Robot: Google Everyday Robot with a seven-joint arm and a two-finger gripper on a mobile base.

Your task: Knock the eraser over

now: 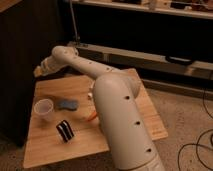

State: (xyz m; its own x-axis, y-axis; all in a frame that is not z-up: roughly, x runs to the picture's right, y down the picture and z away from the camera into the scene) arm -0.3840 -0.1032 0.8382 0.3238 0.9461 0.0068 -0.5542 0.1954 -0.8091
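The eraser (65, 131) is a small black block with a white stripe. It stands on the wooden table (47, 150) near the front left, slightly tilted. The arm runs from the lower right up over the table and bends back to the far left. My gripper (38, 71) is at the arm's end, above the table's far left corner, well behind the eraser and apart from it.
A clear cup (43, 109) stands left of centre, just behind the eraser. A flat blue pad (67, 104) lies next to the cup. A small orange object (91, 117) lies partly hidden by the arm. A dark cabinet (25, 40) stands at the left.
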